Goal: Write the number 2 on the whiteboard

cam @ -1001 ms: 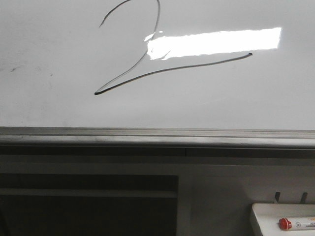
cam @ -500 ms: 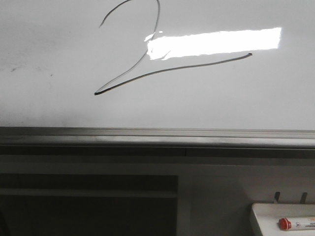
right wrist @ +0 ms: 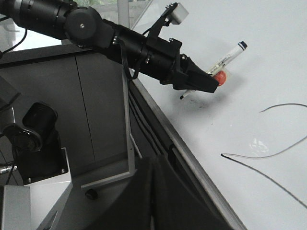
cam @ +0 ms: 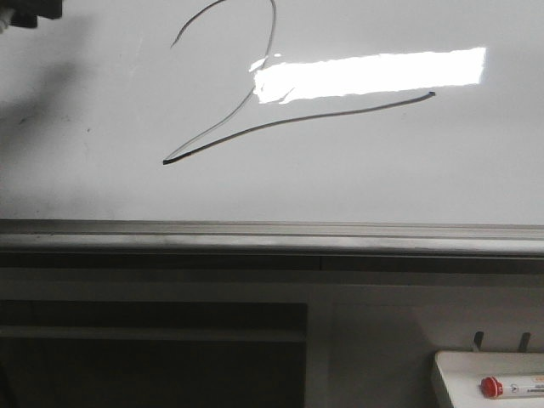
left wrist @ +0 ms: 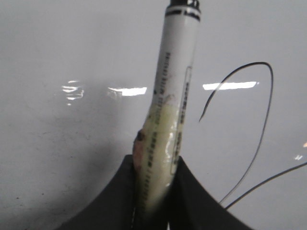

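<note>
Already the large thin black hand-drawn number 2 (cam: 255, 102) stands on the big glossy white whiteboard (cam: 102, 170), with its curved top high and its long tail stretched toward the bright reflection of the lamp. It sits above the grey metal edge rail (cam: 272, 238) of the board, so the task seems finished or nearly finished.

The left end effector (left wrist: 156, 187) is pinching a white cylindrical marker (left wrist: 172, 96) between its dark fingers (left wrist: 192, 201). In the left wrist view the marker's back end points up, while its writing tip points down past the fingers, well left of the 2; whether the tip touches the surface I cannot tell, because the tip is cut off. The right end effector (right wrist: 153, 201) shows only as dark fingers that look pressed together, with nothing visible between them.

I think the main risk is a stray mark: if the left arm moves sideways while the tip is close to the board, it can draw an extra line beside the 2. The marker also seems held low on its body and a little tilted, so it could slip.

Small black print runs along the marker, but it is too blurred to read.
</note>
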You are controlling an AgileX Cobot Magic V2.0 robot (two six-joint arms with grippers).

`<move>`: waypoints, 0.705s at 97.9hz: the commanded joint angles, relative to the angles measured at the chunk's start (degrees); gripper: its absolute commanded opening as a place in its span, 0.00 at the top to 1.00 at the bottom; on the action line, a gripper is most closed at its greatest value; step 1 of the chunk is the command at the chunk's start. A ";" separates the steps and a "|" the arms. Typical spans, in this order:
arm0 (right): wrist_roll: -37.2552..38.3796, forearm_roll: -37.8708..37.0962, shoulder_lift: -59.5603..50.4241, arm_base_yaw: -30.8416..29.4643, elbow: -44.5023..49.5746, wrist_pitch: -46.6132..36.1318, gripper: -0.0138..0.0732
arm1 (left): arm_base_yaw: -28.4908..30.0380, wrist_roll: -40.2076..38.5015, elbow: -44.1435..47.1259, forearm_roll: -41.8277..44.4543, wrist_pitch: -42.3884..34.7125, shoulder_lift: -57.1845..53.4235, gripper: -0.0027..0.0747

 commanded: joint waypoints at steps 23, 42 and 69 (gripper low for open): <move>0.55 4.03 0.06 -0.49 -0.86 -4.81 0.91 | 0.01 -0.52 -1.48 -0.72 -9.96 5.91 0.99; 0.55 5.37 0.06 -0.49 -0.86 -4.47 0.91 | 0.01 -0.52 -1.48 -0.72 -10.83 8.53 0.99; 0.55 6.04 0.06 -0.49 -0.86 -4.33 0.91 | 0.01 -0.52 -1.48 -0.72 -12.39 11.27 0.99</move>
